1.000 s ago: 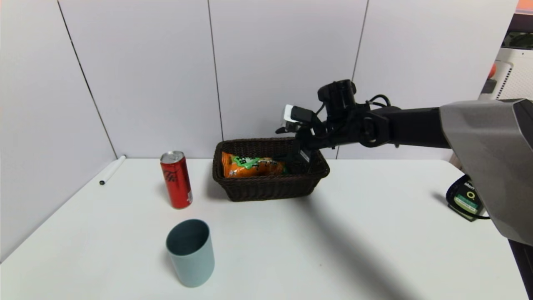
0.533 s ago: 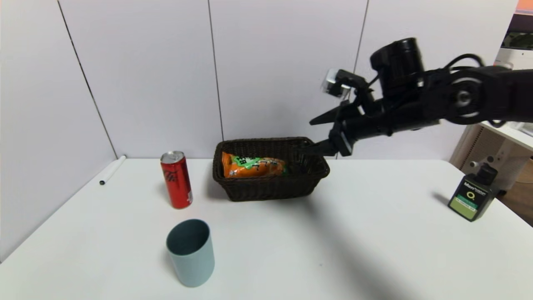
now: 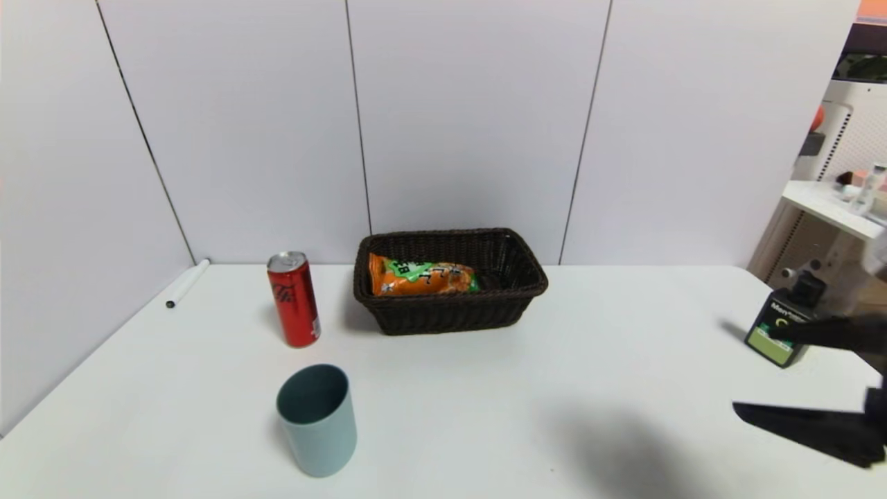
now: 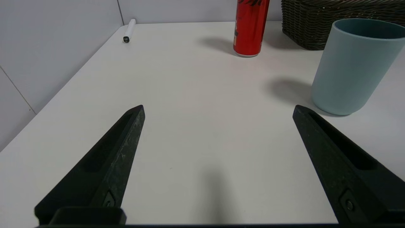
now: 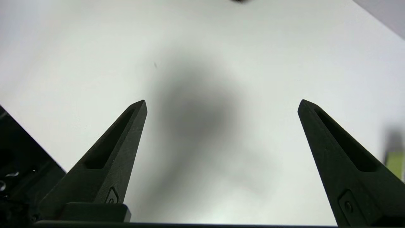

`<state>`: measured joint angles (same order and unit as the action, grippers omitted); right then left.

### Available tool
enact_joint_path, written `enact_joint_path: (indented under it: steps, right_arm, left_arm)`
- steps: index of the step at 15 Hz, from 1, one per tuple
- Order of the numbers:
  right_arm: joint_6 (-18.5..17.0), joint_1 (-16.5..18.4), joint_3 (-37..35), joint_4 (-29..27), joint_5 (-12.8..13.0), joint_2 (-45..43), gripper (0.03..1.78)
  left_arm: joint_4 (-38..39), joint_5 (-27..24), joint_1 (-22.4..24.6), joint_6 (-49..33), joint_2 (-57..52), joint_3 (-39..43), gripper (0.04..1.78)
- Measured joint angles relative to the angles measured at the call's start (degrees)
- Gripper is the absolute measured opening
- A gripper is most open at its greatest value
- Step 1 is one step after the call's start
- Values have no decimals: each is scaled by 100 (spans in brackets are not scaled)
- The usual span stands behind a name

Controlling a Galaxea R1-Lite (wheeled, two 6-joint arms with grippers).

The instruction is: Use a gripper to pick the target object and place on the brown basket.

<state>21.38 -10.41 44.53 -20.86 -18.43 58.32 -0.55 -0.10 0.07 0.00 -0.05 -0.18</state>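
Right claw [image 3: 762, 371] — now withdrawn, empty

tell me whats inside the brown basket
The orange snack bag lies flat inside the brown basket, toward its left end. The basket's near wall hides the bag's lower edge and the floor beneath it.

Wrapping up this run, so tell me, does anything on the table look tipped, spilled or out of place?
Nothing stands out. The orange snack bag lies inside the brown basket, the red soda can and grey-blue cup stand upright, and the right gripper is open, empty.
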Motion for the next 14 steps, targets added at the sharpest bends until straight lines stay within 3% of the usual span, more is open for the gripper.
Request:
enact_joint_path:
  steps: [2,5,8,10,11,13,14]
  right_arm:
    - [-344,383,-1209,446,162,-1290,167]
    - [-892,835,-3026,1808,297,-2900,168]
    - [-1213,992,-4048,2972,372,-4223,169]
    - [-1471,1025,-4269,2838,584,-5005,169]
    - [-1554,1031,-4313,2720,791,-5283,169]
    - [-1535,1041,-4396,2383,1456,-5606,169]
    - [-1552,1041,-4407,2075,1607,-5692,169]
  left_arm:
    - [0,0,0,0,0,0,169]
    - [-5,0,0,0,0,0,169]
    - [0,0,0,0,0,0,169]
    - [0,0,0,0,0,0,169]
    - [2,2,0,0,0,0,169]
    - [0,0,0,0,0,0,169]
    - [0,0,0,0,0,0,169]
